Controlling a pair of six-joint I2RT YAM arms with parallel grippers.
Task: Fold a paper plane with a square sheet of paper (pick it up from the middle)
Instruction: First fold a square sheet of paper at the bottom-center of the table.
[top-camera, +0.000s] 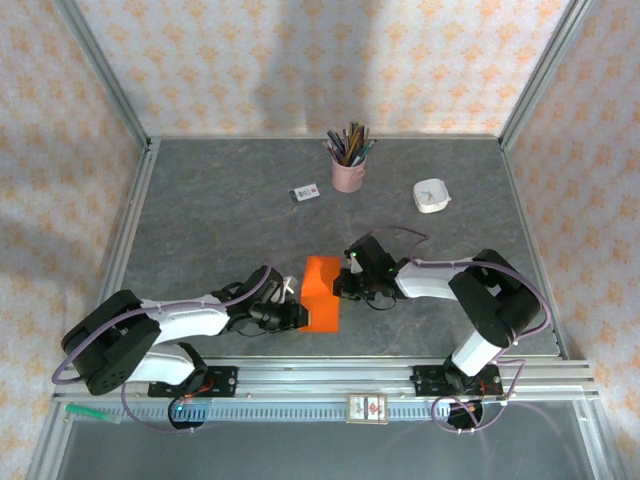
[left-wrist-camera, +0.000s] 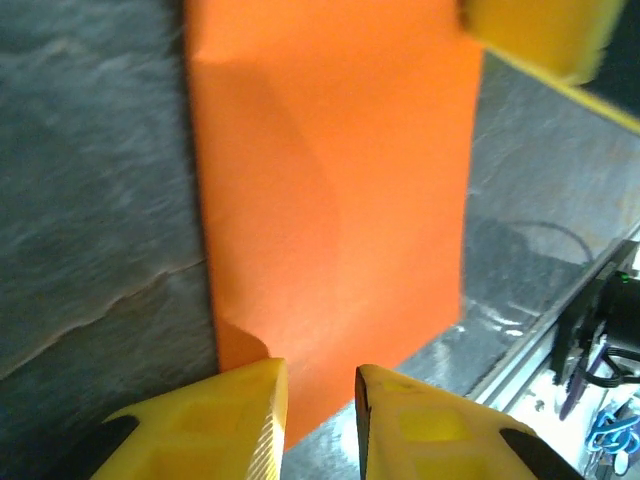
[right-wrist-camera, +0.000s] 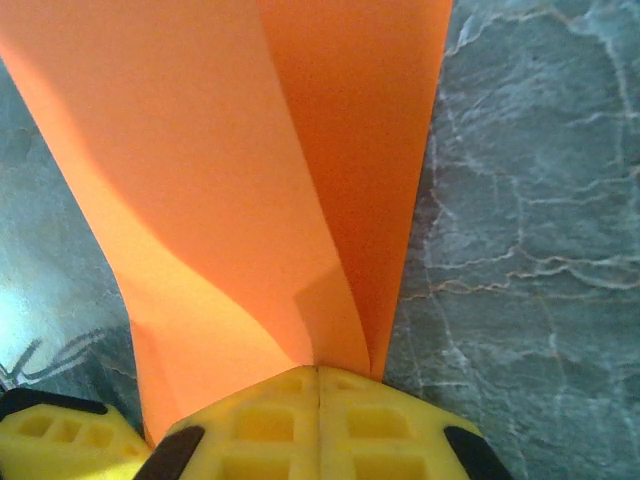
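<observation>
The square sheet of paper (top-camera: 321, 292) is bright orange and doubled over into a tall rectangle, low over the table near the front edge; no paper plane shape is in view. My right gripper (top-camera: 342, 284) is shut on its right edge, and in the right wrist view the two layers (right-wrist-camera: 250, 180) run together into the closed jaws (right-wrist-camera: 317, 372). My left gripper (top-camera: 296, 316) is at the sheet's near left corner. In the left wrist view its fingers (left-wrist-camera: 320, 375) stand a little apart over the paper's corner (left-wrist-camera: 330, 200), with paper and table showing in the gap.
A pink pencil cup (top-camera: 348, 172), a small white card (top-camera: 305, 193) and a small white dish (top-camera: 431, 196) stand at the back of the grey table (top-camera: 220, 220). A metal rail (top-camera: 320, 378) runs along the front edge. Patterned walls close in three sides.
</observation>
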